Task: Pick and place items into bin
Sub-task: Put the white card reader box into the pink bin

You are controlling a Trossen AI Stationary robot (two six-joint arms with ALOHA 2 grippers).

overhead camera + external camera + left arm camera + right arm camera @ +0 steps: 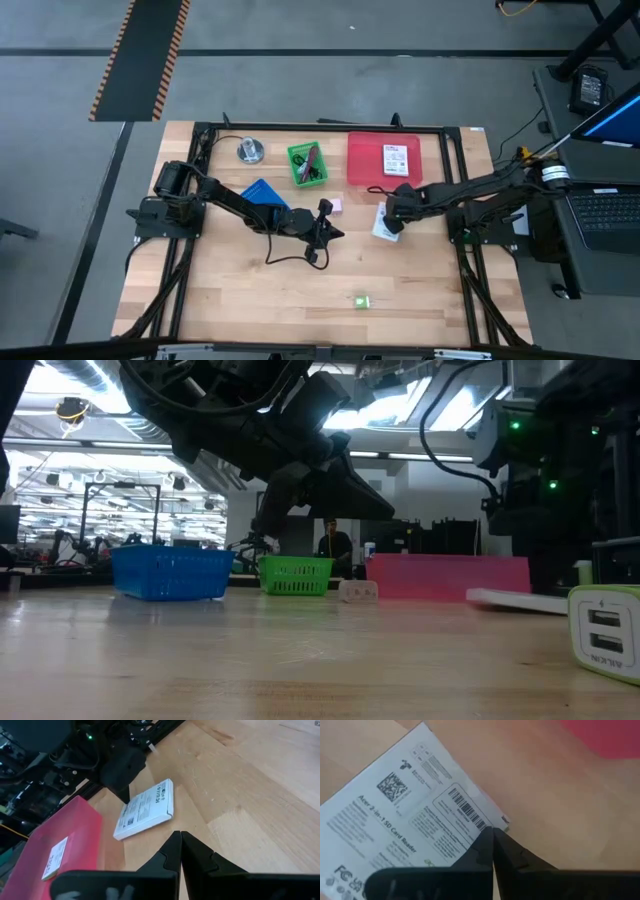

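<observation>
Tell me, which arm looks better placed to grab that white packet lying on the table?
The right one, probably. Its pincer hangs directly over the white packet, fingers together, beside the red bin. The left pincer sits farther off, mid-table, also closed.

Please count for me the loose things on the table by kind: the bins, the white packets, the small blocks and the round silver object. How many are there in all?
Bins: 3 (blue, green, red)
White packets: 2 (one in the red bin, one on the table)
Small blocks: 2 (pink, green)
Round silver object: 1
Total: 8
</observation>
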